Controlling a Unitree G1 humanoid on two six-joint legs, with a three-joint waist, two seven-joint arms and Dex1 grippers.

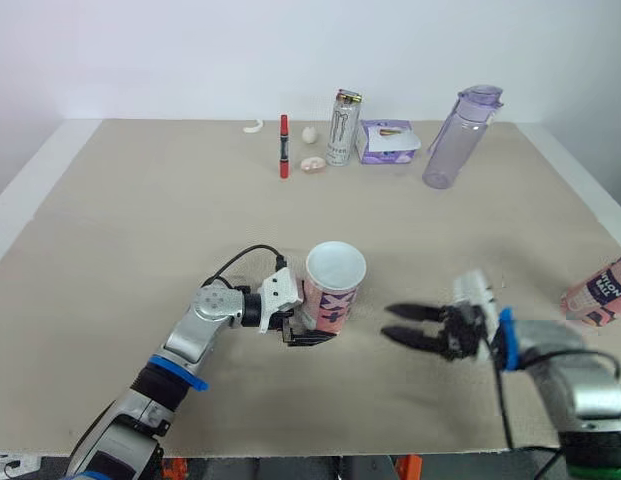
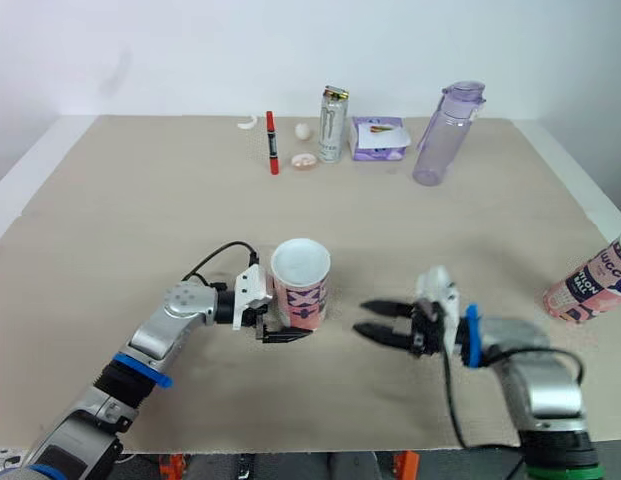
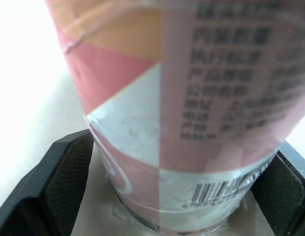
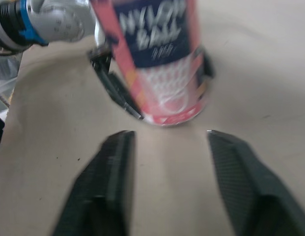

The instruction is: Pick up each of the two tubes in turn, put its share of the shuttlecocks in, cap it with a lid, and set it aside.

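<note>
**Finding:** The left claw (image 1: 318, 335) is open around the tube (image 1: 330, 300) low on its pink and white wall, one finger on each side, as the left wrist view confirms. The tube stands upright on the bench (image 1: 140, 220), near the middle of the front half. Its top shows as a white disc, and I cannot tell whether that is an open mouth or a fitted lid. The right claw (image 1: 388, 322) is spread and empty. It sits level with the tube's foot, near it but apart, with its fingers aimed at it. The second tube (image 1: 597, 290) stands upright at the bench's right edge, well apart. No shuttlecock can be identified with confidence (small pale items by the marker (image 1: 284, 146) and can (image 1: 341, 128) at the far side are too small to name).

**Assessment:** The first tube stands on the bench, not held by either claw. As judged, the next move calls for the right claw to go to the tube itself and close around it beside the left; a nudge from the right could tip it
</note>
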